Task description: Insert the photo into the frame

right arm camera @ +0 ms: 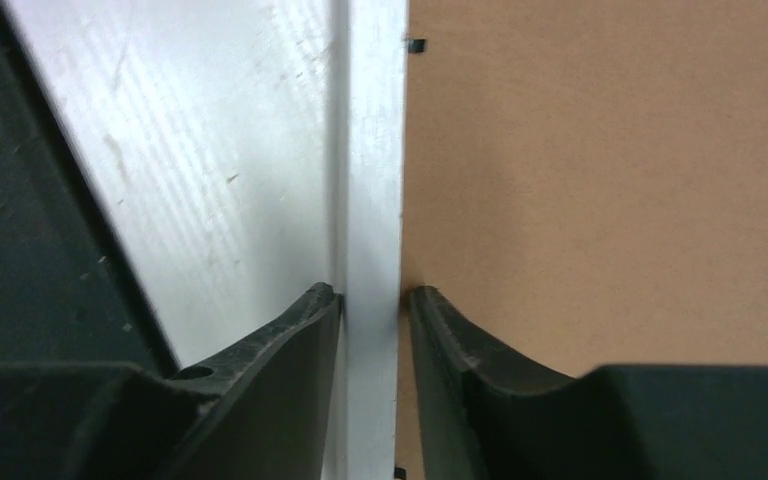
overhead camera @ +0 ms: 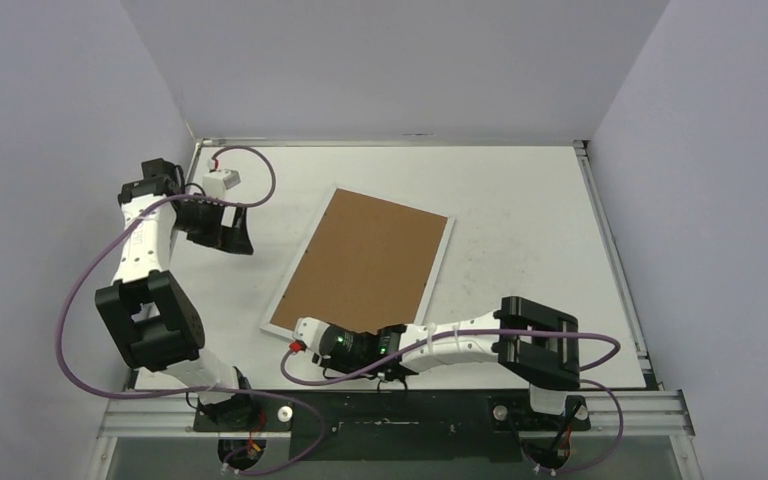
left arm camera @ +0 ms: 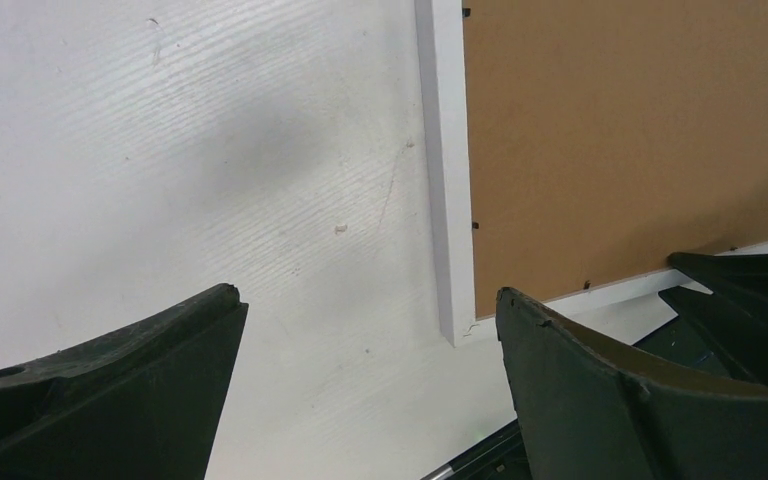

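a white table (overhead camera: 530, 190), faintly scuffed, stood boxed in by plain pale grey walls (overhead camera: 390, 60) on three sides under even light; a metal rail (overhead camera: 635, 410) ran along its near edge.

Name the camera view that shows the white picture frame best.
The top external view: the thin white rectangular picture frame lies almost whole there, back up, its edges around the brown cardboard backing board. The left wrist view shows only one corner and two edges; the right wrist view, a close strip of one edge.
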`<state>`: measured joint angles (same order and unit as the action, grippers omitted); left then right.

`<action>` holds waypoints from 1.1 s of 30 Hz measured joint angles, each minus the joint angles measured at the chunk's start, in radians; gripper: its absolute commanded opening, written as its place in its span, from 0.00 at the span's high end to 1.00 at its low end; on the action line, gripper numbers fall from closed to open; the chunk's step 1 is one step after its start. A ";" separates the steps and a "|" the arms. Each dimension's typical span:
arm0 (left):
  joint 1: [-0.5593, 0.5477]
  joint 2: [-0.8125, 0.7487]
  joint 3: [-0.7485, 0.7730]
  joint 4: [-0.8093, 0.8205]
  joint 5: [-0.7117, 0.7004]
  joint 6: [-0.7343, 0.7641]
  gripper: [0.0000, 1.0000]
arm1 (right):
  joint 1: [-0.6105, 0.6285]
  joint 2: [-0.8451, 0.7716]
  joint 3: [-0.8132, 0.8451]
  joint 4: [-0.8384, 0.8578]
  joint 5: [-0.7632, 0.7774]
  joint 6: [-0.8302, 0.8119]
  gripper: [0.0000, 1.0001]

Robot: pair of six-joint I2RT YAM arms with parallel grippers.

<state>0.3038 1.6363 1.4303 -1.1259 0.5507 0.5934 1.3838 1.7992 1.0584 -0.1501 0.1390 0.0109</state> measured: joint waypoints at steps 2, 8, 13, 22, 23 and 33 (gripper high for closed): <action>0.000 -0.016 -0.001 0.009 0.000 -0.004 0.04 | 0.000 0.010 0.007 0.014 0.018 0.001 0.92; 0.002 -0.066 -0.001 0.026 0.006 -0.006 0.04 | 0.005 0.051 0.056 0.021 0.061 0.000 0.95; 0.017 -0.109 -0.001 0.047 0.058 0.018 0.04 | -0.016 0.058 0.137 -0.107 0.026 0.017 0.95; 0.039 -0.311 -0.030 0.054 0.232 0.340 0.04 | -0.163 -0.027 0.402 -0.306 -0.071 0.027 0.95; 0.039 -0.343 -0.043 0.050 0.244 0.402 0.04 | -0.180 -0.047 0.420 -0.315 -0.073 0.027 0.95; 0.055 -0.627 -0.266 0.068 0.372 0.854 0.04 | -0.293 -0.142 0.578 -0.330 -0.112 0.021 0.95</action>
<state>0.3584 1.0092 1.1648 -1.0580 0.9230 1.4471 1.0912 1.6577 1.6363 -0.4805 0.0269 0.0319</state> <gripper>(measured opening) 0.965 0.059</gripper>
